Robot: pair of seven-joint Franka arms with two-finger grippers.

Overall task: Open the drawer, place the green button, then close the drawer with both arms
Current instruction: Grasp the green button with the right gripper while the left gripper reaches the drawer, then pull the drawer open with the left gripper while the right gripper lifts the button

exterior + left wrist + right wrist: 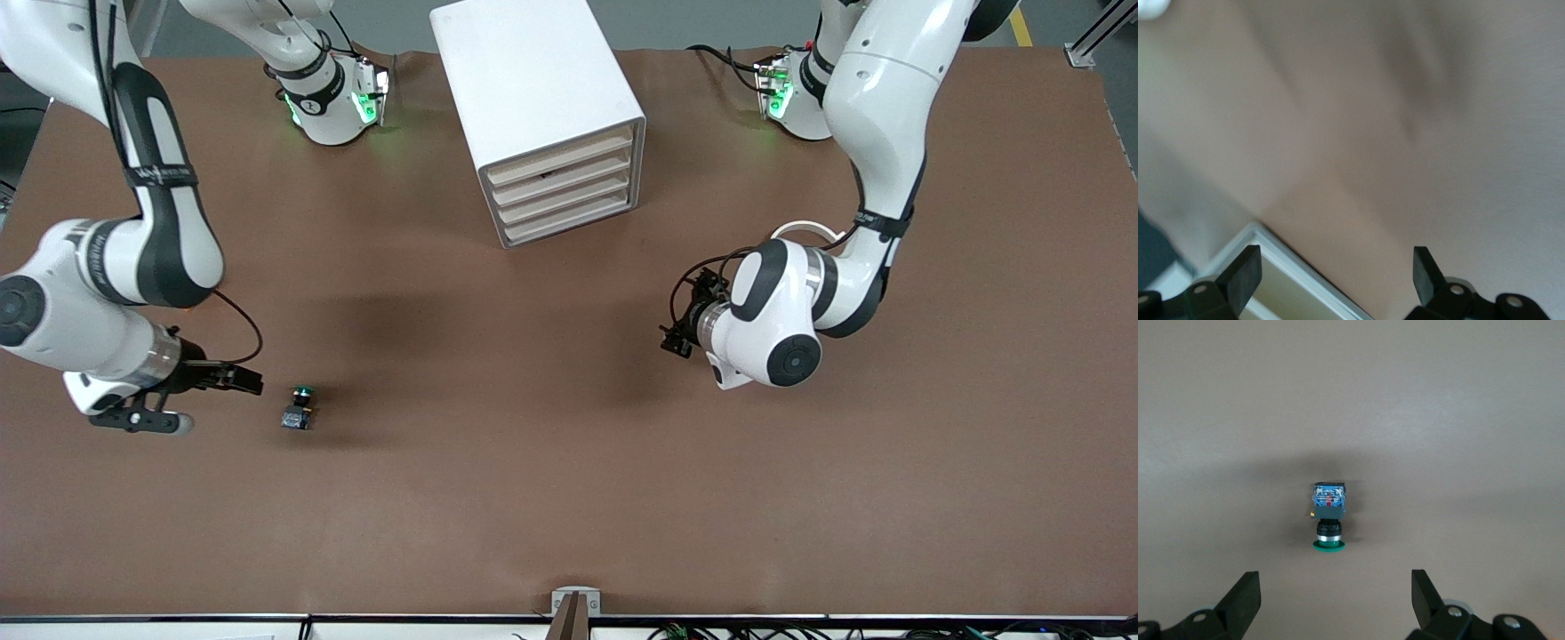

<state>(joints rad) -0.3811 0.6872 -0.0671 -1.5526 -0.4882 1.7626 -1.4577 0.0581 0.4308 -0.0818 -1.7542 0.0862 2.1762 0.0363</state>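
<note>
We see right gripper (213,396) high above button (300,408), jaws released, lined up for pickup. Button lies on worktop (551,462), nearer camera than cabinet (542,116); drawer (560,162) shut. Left gripper (677,331) jaws released, angled toward cabinet, likely for pull.

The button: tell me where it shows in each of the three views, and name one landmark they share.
Front view: the button lies on its side on the table, beside the open right gripper, toward the right arm's end.
Left wrist view: not in it.
Right wrist view: it sits mid-picture, green cap toward the gripper's fingers.
Shared landmark: the brown table surface.
</note>
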